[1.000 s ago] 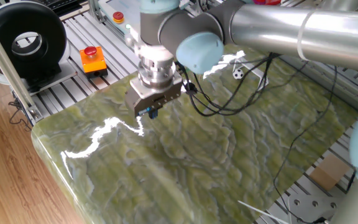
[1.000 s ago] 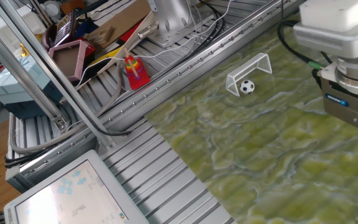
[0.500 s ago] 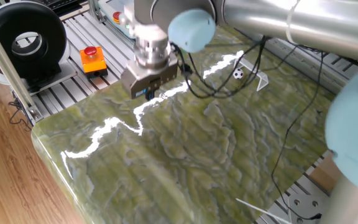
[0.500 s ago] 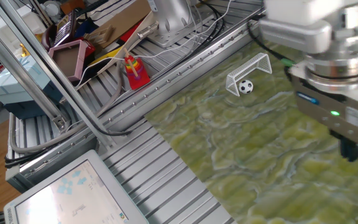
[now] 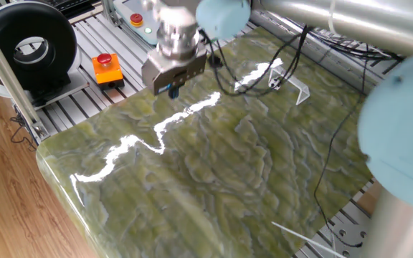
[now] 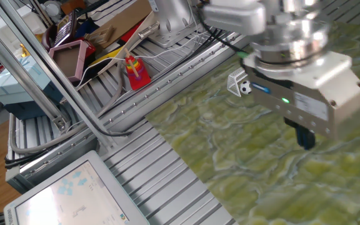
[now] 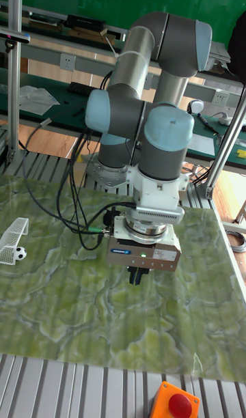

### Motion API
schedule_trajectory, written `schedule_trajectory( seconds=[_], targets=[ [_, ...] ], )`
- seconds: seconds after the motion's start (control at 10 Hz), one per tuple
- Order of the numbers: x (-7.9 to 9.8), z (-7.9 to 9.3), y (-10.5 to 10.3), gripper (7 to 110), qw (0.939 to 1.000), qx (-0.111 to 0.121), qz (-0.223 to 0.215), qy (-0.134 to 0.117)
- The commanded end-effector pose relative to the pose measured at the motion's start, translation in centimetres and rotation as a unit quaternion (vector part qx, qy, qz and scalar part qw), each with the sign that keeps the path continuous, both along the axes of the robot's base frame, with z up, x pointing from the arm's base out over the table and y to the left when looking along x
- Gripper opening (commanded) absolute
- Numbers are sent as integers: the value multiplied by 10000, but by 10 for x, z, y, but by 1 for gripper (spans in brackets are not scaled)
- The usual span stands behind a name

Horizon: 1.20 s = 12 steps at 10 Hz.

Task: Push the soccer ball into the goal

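Note:
The soccer ball [image 5: 274, 84] [image 6: 245, 88] [image 7: 20, 253] is tiny, white with black patches, and rests at the mouth of the goal [image 5: 295, 84] [image 6: 235, 81] [image 7: 13, 236], a small white frame near one edge of the green mat. My gripper [image 5: 174, 90] [image 6: 306, 139] [image 7: 139, 276] hangs low over the mat, well apart from the ball, fingers pressed together with nothing between them. In the other fixed view the gripper body covers most of the goal.
The green marbled mat [image 5: 214, 179] covers the table. An orange box with a red button [image 5: 106, 66] [image 7: 179, 401] stands just off the mat's edge. Black cables [image 5: 321, 143] trail across the mat from the arm. A red cone-shaped toy stands on the rails.
The gripper has travelled across the mat toward the side with the red button, leftward in the other fixed view. The ball and the goal have stayed put.

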State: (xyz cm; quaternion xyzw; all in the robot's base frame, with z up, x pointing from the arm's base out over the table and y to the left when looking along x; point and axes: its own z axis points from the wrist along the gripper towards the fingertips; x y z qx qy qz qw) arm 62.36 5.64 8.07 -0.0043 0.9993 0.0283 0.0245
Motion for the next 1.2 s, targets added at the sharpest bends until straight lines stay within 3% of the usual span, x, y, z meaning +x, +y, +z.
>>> schedule_trajectory(
  seconds=[0.0,0.1,0.2,0.3,0.4,0.6,0.7,0.9,1.1],
  targets=[
    [5,15,-21,7,9988,94,475,87],
    [10,22,-22,7,10000,47,61,-41],
    [10,29,-39,7,9997,-216,-38,-83],
    [1,35,-48,7,9994,-334,26,54],
    [-1,37,-49,7,9994,-315,126,75],
    [6,33,-30,7,9997,32,224,-11],
    [11,31,-28,7,9996,98,243,-83],
    [10,33,-37,7,9995,3,313,-61],
    [17,36,-35,7,9993,22,289,-230]
  ],
)
